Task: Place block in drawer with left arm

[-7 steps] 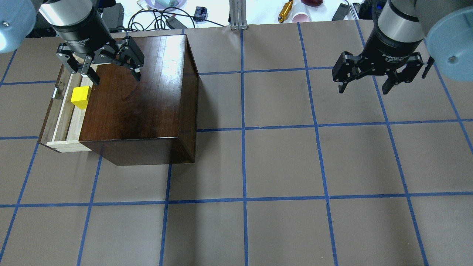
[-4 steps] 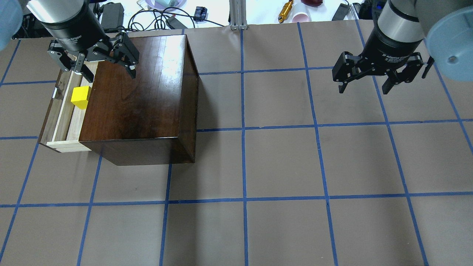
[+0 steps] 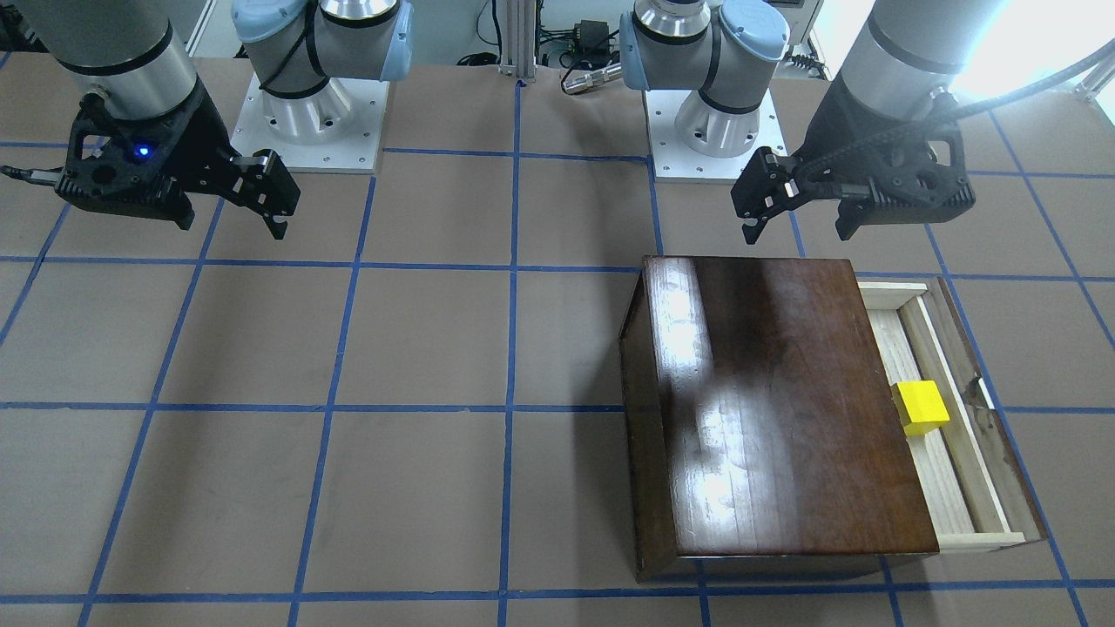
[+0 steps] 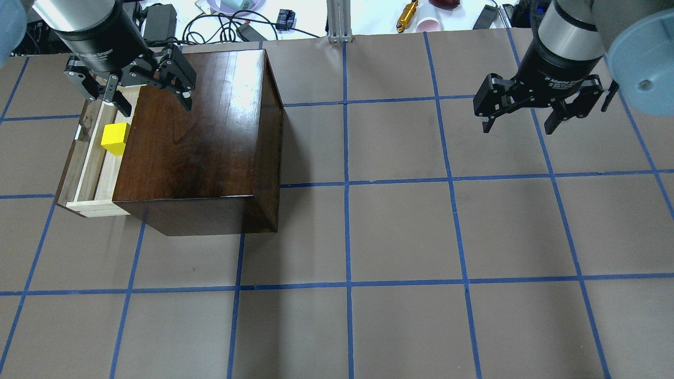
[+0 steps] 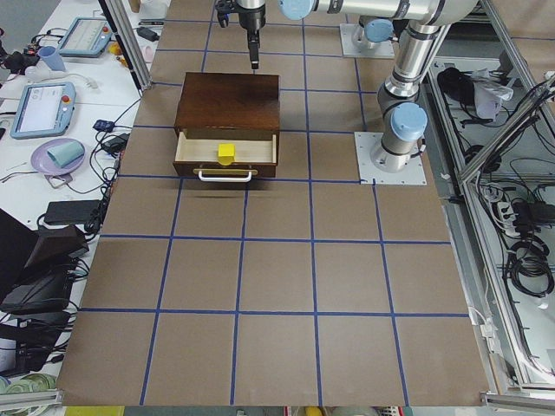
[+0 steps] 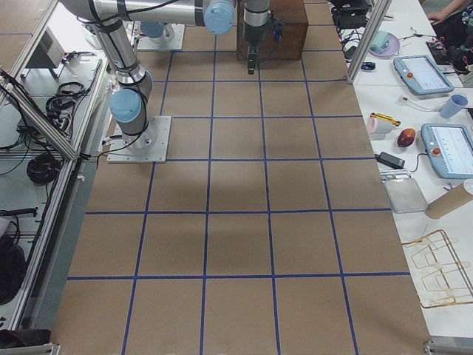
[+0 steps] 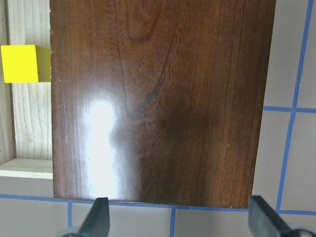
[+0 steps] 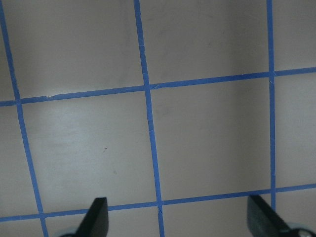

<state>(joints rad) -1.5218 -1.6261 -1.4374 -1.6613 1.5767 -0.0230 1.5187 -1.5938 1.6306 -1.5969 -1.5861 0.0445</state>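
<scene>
The yellow block [image 4: 116, 138] lies in the open drawer [image 4: 92, 168] of the dark-brown wooden box [image 4: 200, 142], against the box's front. It also shows in the front view [image 3: 922, 407], the left wrist view [image 7: 22, 63] and the left side view [image 5: 226, 152]. My left gripper [image 4: 156, 108] is open and empty, raised above the box, well apart from the block. In the left wrist view its fingertips [image 7: 98, 219] frame the box top [image 7: 158, 98]. My right gripper [image 4: 518, 129] is open and empty above bare table.
The drawer [image 3: 949, 470] sticks out toward the table's left end, with a metal handle [image 5: 225, 177] on its front. Brown table paper with blue tape lines [image 4: 347, 237] covers the table. Cables and small items [image 4: 231, 26] lie beyond the table's edge.
My left gripper has barely moved above the box, staying open. The block stays in the drawer. The right arm has not moved.
</scene>
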